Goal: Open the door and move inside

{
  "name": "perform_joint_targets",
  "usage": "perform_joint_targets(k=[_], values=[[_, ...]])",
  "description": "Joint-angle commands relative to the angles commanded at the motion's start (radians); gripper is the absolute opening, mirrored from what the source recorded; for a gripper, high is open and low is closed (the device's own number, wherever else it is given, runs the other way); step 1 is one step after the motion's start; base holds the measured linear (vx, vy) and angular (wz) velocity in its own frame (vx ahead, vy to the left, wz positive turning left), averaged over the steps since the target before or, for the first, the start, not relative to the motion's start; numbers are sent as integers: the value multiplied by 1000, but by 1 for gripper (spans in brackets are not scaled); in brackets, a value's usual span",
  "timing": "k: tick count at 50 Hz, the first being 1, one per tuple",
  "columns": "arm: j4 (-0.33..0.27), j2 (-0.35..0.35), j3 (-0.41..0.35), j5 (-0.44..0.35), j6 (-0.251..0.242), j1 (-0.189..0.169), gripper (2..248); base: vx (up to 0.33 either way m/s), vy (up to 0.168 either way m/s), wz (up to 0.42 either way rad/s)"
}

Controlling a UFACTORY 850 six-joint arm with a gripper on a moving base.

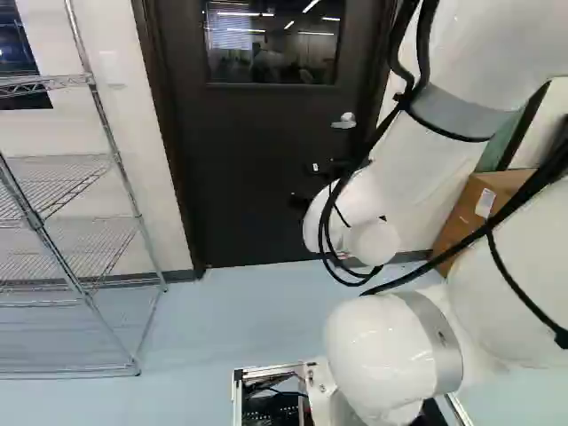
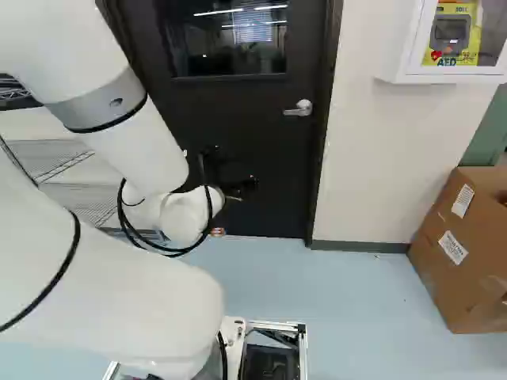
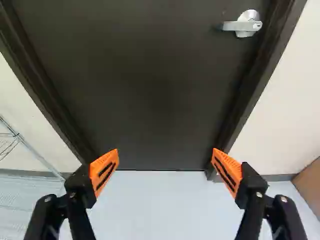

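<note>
Gripper (image 3: 165, 152) spread wide, empty. Lever handle (image 3: 237, 25) ahead, higher, to its right: smooth metal, probably slippery and sprung; grab near free end. Door (image 3: 145, 90) behind it shut, looks heavy, likely stiff.

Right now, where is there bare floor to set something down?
Bare floor lies between the wire rack and the arm, and between the arm and the cardboard box. It's crowded where the arm hangs before the door.

1. Dark door (image 1: 240, 177), closed: ahead of the gripper (image 1: 306, 185).
2. Lever handle (image 1: 344, 122): above and right of it.
3. Window (image 1: 271, 44): above it.
4. Wire shelving (image 1: 34, 217): left of it.
5. Cardboard box (image 1: 463, 215): right of it.
</note>
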State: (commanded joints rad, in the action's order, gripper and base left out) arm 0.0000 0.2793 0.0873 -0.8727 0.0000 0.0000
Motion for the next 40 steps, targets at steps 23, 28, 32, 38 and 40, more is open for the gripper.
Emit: perform_joint_targets(k=[23,28,32,38,40], values=[[0,0,0,0,0,0,247,52,2,-1],[0,0,0,0,0,0,247,114,1,-3],[0,0,0,0,0,0,247,126,4,-7],[0,0,0,0,0,0,247,127,1,-7],[0,0,0,0,0,0,247,117,3,-5]])
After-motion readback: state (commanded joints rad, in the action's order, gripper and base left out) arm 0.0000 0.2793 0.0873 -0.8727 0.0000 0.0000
